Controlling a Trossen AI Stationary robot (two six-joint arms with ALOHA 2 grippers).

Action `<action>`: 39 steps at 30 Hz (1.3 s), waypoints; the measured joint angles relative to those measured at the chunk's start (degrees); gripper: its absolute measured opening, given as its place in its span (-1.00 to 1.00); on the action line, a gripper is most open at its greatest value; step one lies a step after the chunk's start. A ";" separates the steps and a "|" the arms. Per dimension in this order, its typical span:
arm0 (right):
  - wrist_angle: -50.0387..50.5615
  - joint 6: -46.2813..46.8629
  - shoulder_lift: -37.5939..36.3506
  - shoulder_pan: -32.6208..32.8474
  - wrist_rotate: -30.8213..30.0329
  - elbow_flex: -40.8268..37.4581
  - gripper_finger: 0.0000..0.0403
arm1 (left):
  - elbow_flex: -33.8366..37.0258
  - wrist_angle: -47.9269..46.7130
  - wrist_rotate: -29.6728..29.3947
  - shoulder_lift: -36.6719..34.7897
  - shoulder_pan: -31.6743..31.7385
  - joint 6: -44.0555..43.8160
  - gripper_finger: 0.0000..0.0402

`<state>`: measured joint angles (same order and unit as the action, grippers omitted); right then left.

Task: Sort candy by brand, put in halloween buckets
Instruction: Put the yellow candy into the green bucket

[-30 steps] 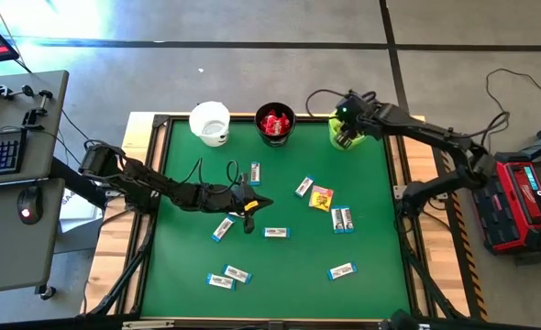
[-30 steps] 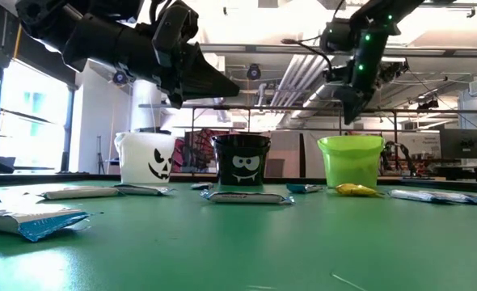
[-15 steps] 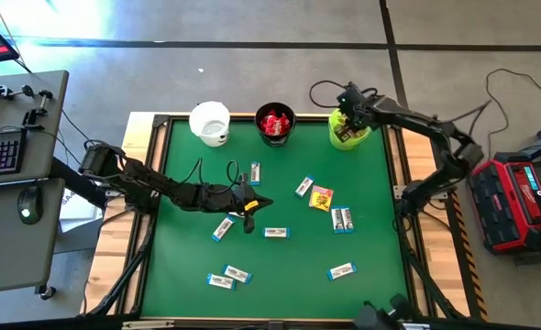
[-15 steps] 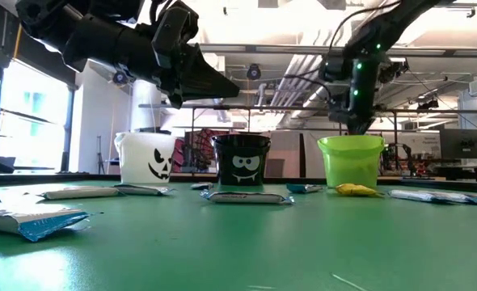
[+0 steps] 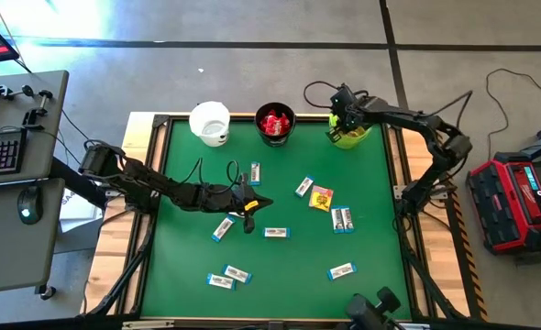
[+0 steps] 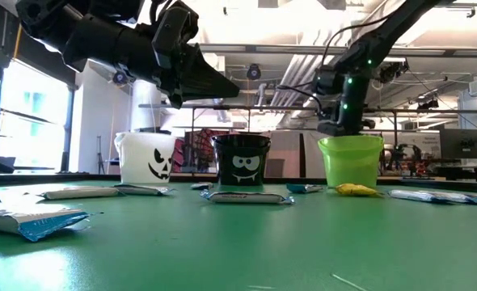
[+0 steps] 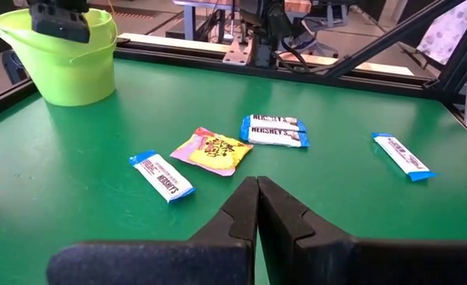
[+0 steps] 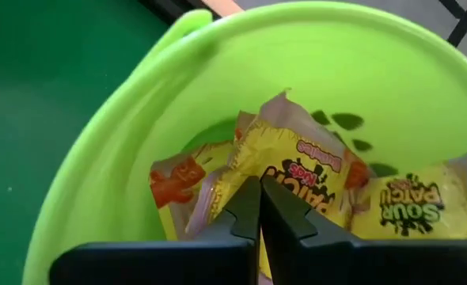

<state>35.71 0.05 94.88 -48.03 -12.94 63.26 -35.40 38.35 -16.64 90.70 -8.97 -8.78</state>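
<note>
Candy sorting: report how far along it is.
Done: red packets sit in the black bucket, and yellow ones lie in the green bucket.
In hand: the right pincer is down in the green bucket, shut on a yellow packet. The left pincer hovers shut and empty over mid-table.
Left: one yellow packet and about nine white-and-blue bars, such as the bar, lie on the mat. The white bucket looks empty.
</note>
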 joint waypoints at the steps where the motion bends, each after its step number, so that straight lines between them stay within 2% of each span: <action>1: -0.47 0.00 0.11 -0.16 0.77 0.00 -1.00 | 0.00 0.00 0.00 0.00 0.00 0.00 -1.00; 8: -1.25 1.03 -0.04 -1.62 2.98 0.00 -1.00 | 0.00 0.02 -0.02 0.00 0.00 -0.02 -1.00; 14: 1.05 0.55 -5.79 -1.27 2.27 -0.02 -1.00 | 0.00 0.02 -0.02 0.00 0.00 -0.04 -1.00; 16: 2.44 1.14 -8.05 -1.32 -0.13 -0.02 -1.00 | 0.00 0.03 -0.02 0.00 0.00 -0.03 -1.00; 20: 3.77 1.51 -11.03 -1.46 -8.94 -0.02 -1.00 | 0.00 0.04 -0.02 0.00 0.00 -0.04 -1.00; 23: 4.36 1.65 -11.09 -2.37 -11.37 -0.02 -1.00 | 0.00 0.04 -0.02 0.00 0.00 -0.04 -1.00; 31: 4.24 2.98 -8.07 -4.11 -9.23 -2.66 -1.00 | 0.00 0.04 -0.02 0.00 0.00 -0.07 -1.00; 39: -1.61 3.34 -7.77 -4.02 -5.01 -5.27 -1.00 | 0.00 -0.01 -0.02 0.00 0.01 -0.02 -1.00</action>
<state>34.10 3.40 87.11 -52.05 -17.96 58.00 -35.40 38.33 -16.67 90.70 -8.96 -8.80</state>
